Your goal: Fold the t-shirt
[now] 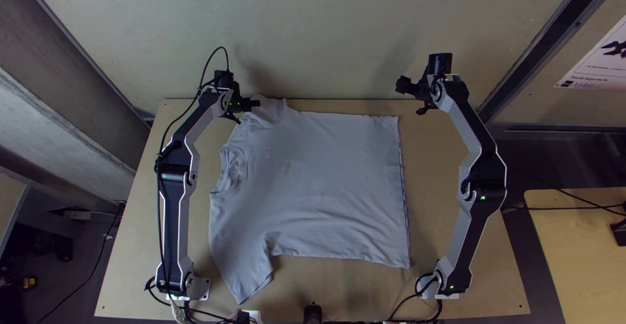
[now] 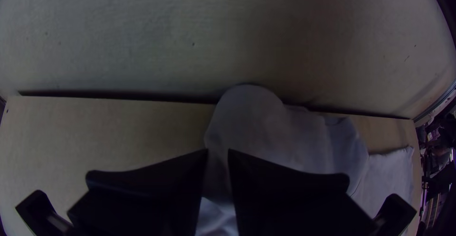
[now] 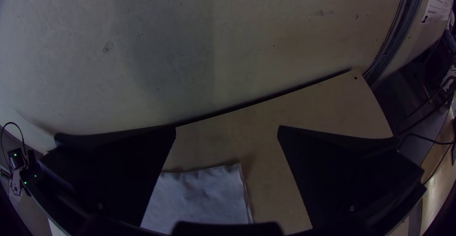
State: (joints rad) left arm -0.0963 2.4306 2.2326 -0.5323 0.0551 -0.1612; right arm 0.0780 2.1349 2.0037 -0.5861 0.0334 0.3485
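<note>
In the top view, the t-shirt (image 1: pixel 326 180) lies spread mid-desk (image 1: pixel 127 265), neck towards the left edge, one sleeve angled to the near edge; a pale panel (image 1: pixel 339 37) rises beyond the far edge, with a poster (image 1: pixel 590 66) and another tabletop (image 1: pixel 574 252) at right. The left gripper (image 1: pixel 250 112) is at the shirt's far-left corner, partly covering it; the right gripper (image 1: pixel 411 97) hangs beyond the far edge. In the left wrist view, dim, close-set fingers (image 2: pixel 285 193) pinch bunched sleeve cloth, hiding some. In the right wrist view, fingers (image 3: pixel 351 184) spread wide, the shirt's corner showing between them.
</note>
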